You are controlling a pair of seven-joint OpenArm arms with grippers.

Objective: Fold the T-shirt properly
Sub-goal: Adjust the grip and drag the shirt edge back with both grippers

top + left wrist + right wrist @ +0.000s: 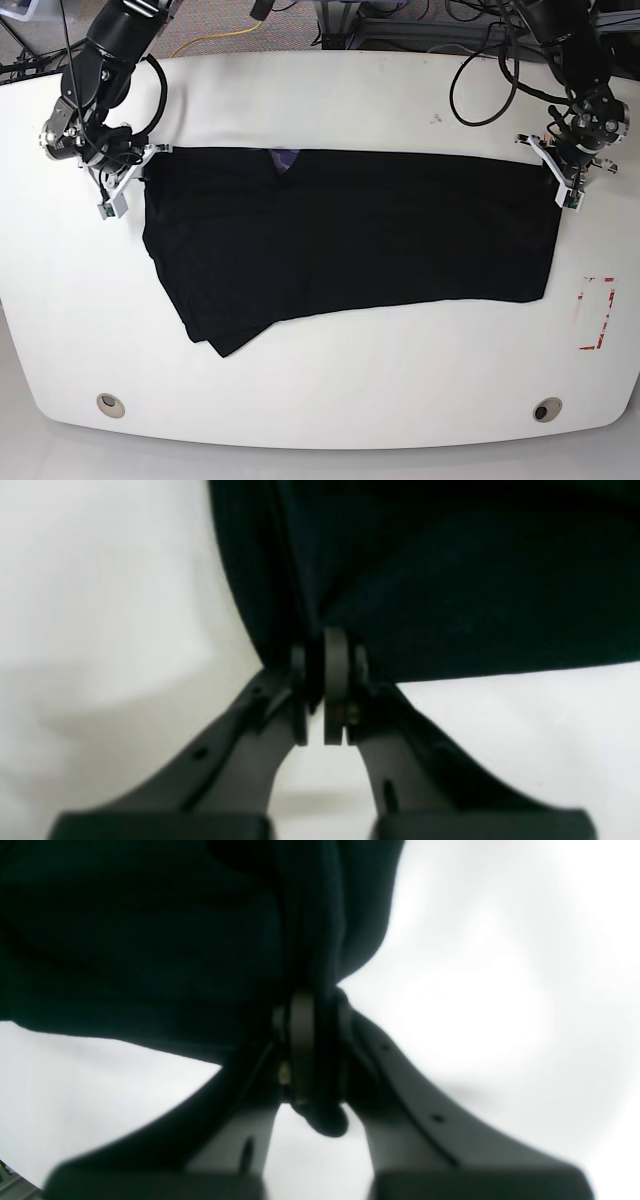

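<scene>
Both our pincers, left pincer (325,690) and right pincer (312,1050), clamp far corners of the large black cloth T-shirt (350,240), whose long axis runs left-right across the white desk (330,390) toward us.

Table: white rounded top (330,100) filling most of the base view, evenly lit.
Holes: round grommets at 7 o'clock (111,404) and 5 o'clock (545,410).
Marking: red outline (597,313) at 4 o'clock.
Floor: cables (225,38) at 12 o'clock.
</scene>
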